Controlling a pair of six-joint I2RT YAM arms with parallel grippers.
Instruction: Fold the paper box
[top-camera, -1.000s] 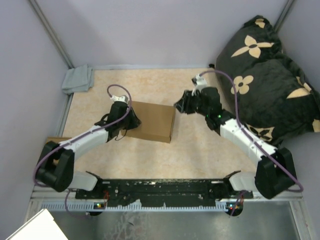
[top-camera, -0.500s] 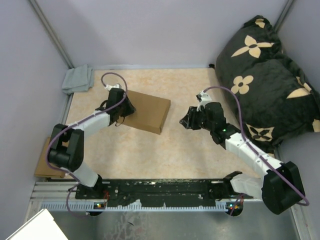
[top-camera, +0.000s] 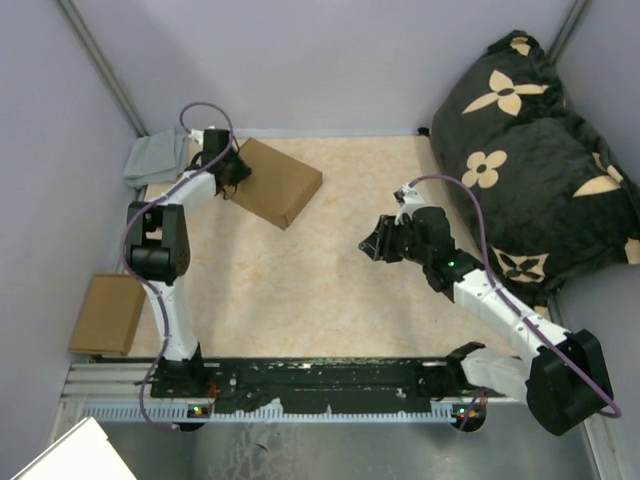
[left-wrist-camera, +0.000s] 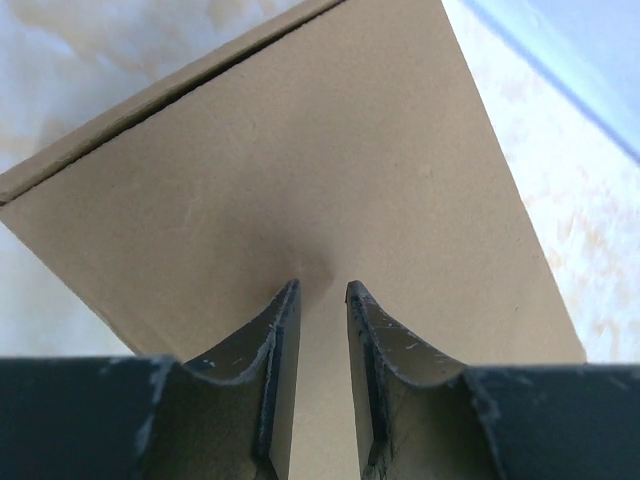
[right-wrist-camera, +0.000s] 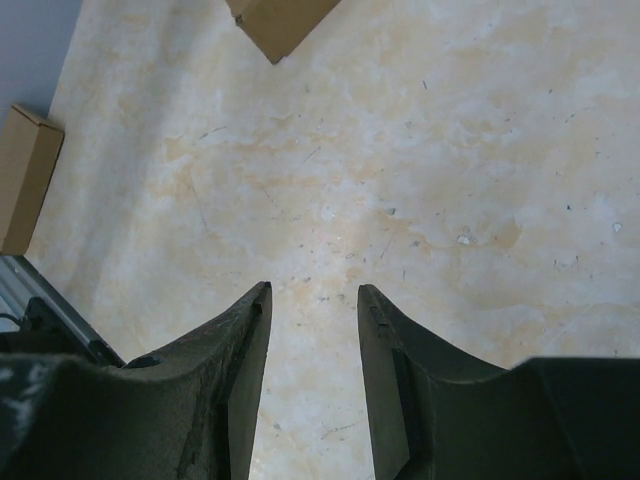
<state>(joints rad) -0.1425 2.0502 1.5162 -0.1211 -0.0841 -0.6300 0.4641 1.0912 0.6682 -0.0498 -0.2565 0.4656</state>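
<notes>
The paper box (top-camera: 282, 182) is a closed flat brown cardboard box lying askew at the far left of the table. My left gripper (top-camera: 232, 172) is at its left end. In the left wrist view the box (left-wrist-camera: 300, 170) fills the frame. My left gripper (left-wrist-camera: 320, 290) has its tips pressed against the flat face, with a small dent there. Its jaws stand a narrow gap apart with nothing between them. My right gripper (top-camera: 372, 245) is open and empty, low over bare table right of centre, well apart from the box. Only a corner of the box (right-wrist-camera: 275, 20) shows beyond my right gripper (right-wrist-camera: 313, 292).
A grey cloth (top-camera: 155, 160) lies in the far left corner, just beside the box. A smaller brown cardboard piece (top-camera: 108, 313) lies at the near left edge; it also shows in the right wrist view (right-wrist-camera: 25, 175). A large black patterned pillow (top-camera: 530, 150) fills the right side.
My left arm has pushed the box from the table's middle to the far left corner, turning it. My right gripper has drawn back from the box's right end.
</notes>
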